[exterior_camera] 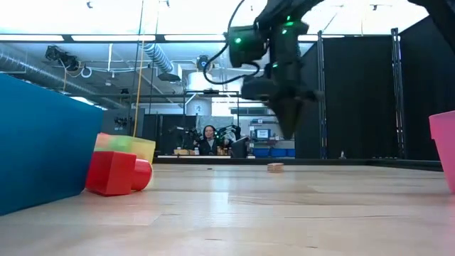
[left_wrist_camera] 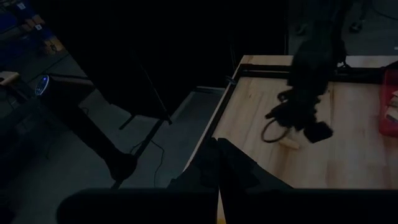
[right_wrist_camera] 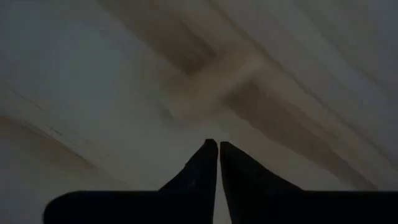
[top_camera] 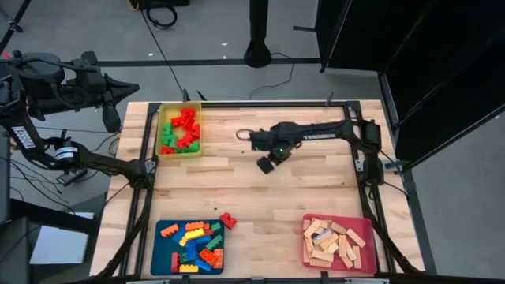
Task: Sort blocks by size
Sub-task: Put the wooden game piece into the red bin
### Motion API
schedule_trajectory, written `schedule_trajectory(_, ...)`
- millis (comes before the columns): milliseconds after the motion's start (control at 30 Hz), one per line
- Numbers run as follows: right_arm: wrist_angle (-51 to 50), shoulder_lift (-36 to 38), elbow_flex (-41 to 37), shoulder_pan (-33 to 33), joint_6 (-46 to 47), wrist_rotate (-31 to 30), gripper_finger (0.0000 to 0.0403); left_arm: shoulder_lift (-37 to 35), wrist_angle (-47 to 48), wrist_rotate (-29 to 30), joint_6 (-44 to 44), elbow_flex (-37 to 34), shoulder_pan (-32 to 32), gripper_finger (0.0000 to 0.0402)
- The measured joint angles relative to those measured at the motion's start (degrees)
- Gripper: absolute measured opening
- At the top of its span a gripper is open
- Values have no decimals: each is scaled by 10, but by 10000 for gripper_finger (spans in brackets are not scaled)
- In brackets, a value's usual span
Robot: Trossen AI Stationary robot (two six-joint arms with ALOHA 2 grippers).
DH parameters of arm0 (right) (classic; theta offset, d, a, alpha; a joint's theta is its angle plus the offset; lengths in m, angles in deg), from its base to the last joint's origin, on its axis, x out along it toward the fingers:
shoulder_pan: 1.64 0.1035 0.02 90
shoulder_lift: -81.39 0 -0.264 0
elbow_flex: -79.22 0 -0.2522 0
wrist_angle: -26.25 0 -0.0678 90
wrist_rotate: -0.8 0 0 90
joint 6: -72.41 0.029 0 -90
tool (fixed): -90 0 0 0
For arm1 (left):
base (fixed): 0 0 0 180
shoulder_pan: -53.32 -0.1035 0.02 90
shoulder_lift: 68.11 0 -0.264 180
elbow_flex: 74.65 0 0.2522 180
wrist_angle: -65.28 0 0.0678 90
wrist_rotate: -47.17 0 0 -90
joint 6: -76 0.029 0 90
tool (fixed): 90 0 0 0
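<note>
My right gripper [right_wrist_camera: 219,144] has its fingers pressed together on nothing, tips nearly touching, pointing down over a pale wooden bar [right_wrist_camera: 217,81] that lies loose on the desk [top_camera: 237,189]. In the low view the same gripper [exterior_camera: 288,128] hangs clear above the surface, with the bar [exterior_camera: 275,167] lying apart from it on the boards. From overhead the right arm reaches in from the right edge to mid-desk, toward the far side. My left gripper [left_wrist_camera: 219,149], fingers likewise shut and empty, waits parked beyond the desk's left edge.

State of sorting, as I judge it: the yellow tray [top_camera: 162,134] at far left holds red and green studded bricks; the blue tray [top_camera: 162,256] at near left holds mixed yellow, blue, orange and green bricks; the pink tray [top_camera: 363,229] at near right holds the wooden bars. Most blocks are therefore binned. What is left on the open desk: one red brick [top_camera: 228,220] just beside the blue tray, and the loose bar under my right gripper, which is not yet grasped.
</note>
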Motion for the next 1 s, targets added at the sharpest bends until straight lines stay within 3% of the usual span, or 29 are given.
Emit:
schedule_trajectory(133, -62, 25, -1, 42, 2, -52, 35, 0, 0, 0, 0, 0, 0, 2)
schedule_trajectory(233, -64, 43, 0, 62, 34, -48, 59, 0, 0, 0, 1, 0, 0, 2)
schedule_trajectory(533, 34, 44, -11, 35, 155, -96, 240, 0, 0, 0, 1, 0, 0, 2)
schedule_trajectory(633, 46, 44, -31, 15, 184, -104, 278, 0, 0, 0, 1, 0, 0, 2)
schedule_trajectory(767, 96, 43, -57, -4, 217, -99, 288, 0, 0, 0, 2, 0, 0, 2)
schedule_trajectory(1000, 155, 43, -93, -18, 244, -96, 263, 0, 0, 0, 3, 0, 0, 2)
